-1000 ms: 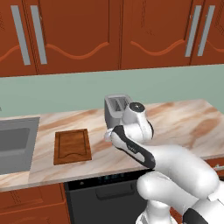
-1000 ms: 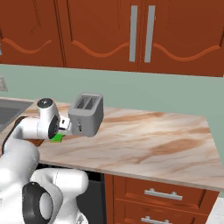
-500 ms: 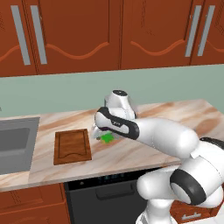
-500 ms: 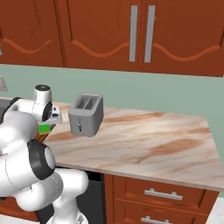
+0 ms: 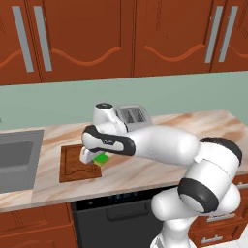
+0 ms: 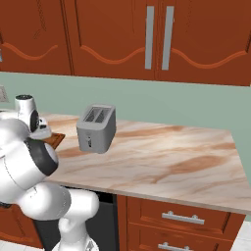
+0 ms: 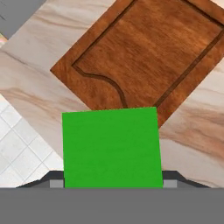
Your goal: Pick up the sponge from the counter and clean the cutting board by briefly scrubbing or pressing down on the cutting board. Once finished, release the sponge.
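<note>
The sponge (image 7: pixel 110 148) sits clamped between the finger tips of the gripper (image 7: pixel 110 183), its green face covering one corner of the cutting board (image 7: pixel 144 52). The board lies on the counter (image 7: pixel 30 94), roughly parallel to the counter's edge, with tiled floor (image 7: pixel 19 153) beyond.

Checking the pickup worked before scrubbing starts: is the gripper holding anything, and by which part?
Yes: the gripper holds the sponge, its fingers clamped on two opposite sides, over the cutting board's edge.
</note>
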